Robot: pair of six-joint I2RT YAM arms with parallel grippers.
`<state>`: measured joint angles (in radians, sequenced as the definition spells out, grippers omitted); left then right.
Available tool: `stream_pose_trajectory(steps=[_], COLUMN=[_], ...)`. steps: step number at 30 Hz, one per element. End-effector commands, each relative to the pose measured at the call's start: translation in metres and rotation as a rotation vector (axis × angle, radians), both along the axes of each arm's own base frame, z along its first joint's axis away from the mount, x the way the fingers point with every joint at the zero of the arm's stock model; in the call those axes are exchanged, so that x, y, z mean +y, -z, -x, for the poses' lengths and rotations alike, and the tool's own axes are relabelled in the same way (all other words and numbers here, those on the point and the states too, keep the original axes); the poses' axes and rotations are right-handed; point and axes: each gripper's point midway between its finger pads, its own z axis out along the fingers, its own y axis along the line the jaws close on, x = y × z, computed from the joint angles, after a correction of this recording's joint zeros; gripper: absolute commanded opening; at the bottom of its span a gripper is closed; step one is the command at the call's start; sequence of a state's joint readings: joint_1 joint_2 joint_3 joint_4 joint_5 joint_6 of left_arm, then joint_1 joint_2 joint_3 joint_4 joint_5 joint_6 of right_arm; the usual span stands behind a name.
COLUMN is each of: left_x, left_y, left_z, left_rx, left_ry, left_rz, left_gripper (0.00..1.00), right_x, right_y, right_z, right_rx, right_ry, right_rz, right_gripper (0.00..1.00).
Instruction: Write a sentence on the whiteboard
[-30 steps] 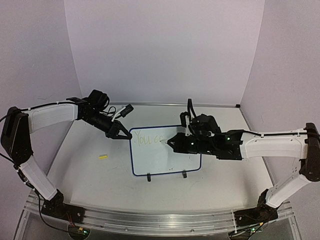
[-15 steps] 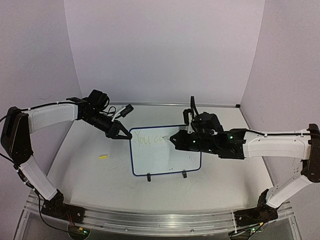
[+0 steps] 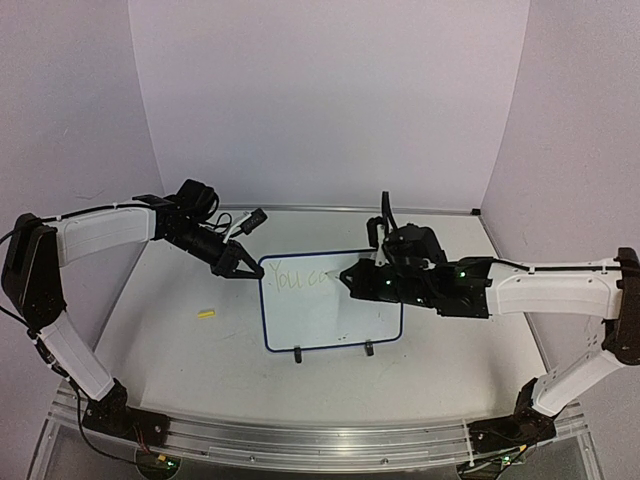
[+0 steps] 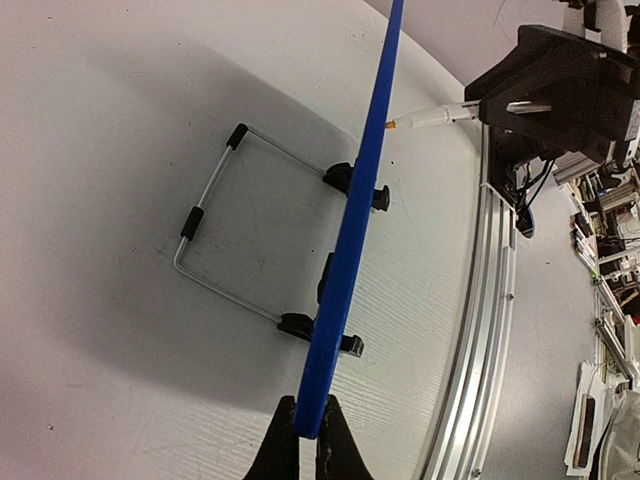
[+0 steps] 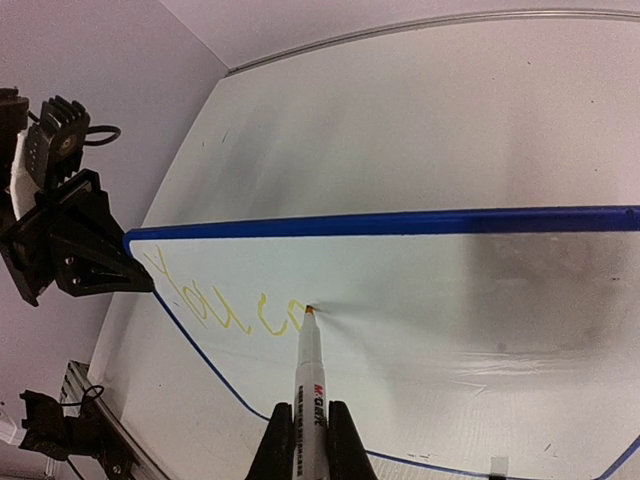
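**A:** What is nearest in the top view?

**B:** The rail (image 3: 320, 440) runs across the bottom of the frame, with an arm base at each end. Just above it, at lower centre, are the two black feet (image 3: 297, 353) of the board (image 3: 320, 320).

**A:** And the board itself?

**B:** It is at centre frame on the table (image 3: 170, 340), blue-framed and propped on a wire stand (image 4: 215, 250). The left wrist view shows that stand behind it. A small yellow cap (image 3: 207, 313) lies on the table at left of centre, well apart from the board.

**A:** Is anything holding the board?

**B:** The left gripper (image 3: 238, 268) holds it at the upper-left corner. At the bottom centre of its wrist view, the two fingers are pinched on the blue edge, one on each side.

**A:** And the right one?

**B:** The right gripper (image 3: 352, 279) reaches in from the right of the frame, over the board's upper half. Its jaws are clamped on a white marker (image 5: 308, 370). The marker rises from the bottom centre of the right wrist view, and its tip touches the white surface.

**A:** What is written?

**B:** The writing (image 5: 225, 305) is thin and yellow-green, running along the top of the board from the upper-left corner. It reads "You", then the first letters of a second word, and it ends right at the marker tip.

**A:** And farthest back?

**B:** The table's rear edge, and above it a pale wall (image 3: 320, 100) that fills the upper half of the frame.
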<state>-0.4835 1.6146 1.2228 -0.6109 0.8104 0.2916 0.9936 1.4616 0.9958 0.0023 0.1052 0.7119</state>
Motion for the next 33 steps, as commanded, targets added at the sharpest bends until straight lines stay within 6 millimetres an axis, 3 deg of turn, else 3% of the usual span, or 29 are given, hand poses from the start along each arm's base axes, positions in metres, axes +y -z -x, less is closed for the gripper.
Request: stream_pose_trajectory(steps=[1, 8, 20, 33], left_x=[0.005, 0.005, 0.005, 0.005], left_y=[-0.001, -0.001, -0.002, -0.001], left_z=[-0.001, -0.001, -0.001, -0.001], left_rx=[-0.046, -0.047, -0.049, -0.046], left_ry=[-0.011, -0.012, -0.011, -0.010], left_rz=[-0.057, -0.058, -0.057, -0.059], left_gripper=[0.00, 0.00, 0.00, 0.00], right_x=[-0.007, -0.011, -0.015, -0.003], right_y=[0.012, 0.014, -0.035, -0.031], right_z=[0.000, 0.002, -0.001, -0.007], right_rx=[0.027, 0.033, -0.056, -0.059], right_ry=[0.026, 0.035, 0.044, 0.023], right_rz=[0.006, 0.002, -0.063, -0.038], right_gripper=[0.00, 0.00, 0.00, 0.00])
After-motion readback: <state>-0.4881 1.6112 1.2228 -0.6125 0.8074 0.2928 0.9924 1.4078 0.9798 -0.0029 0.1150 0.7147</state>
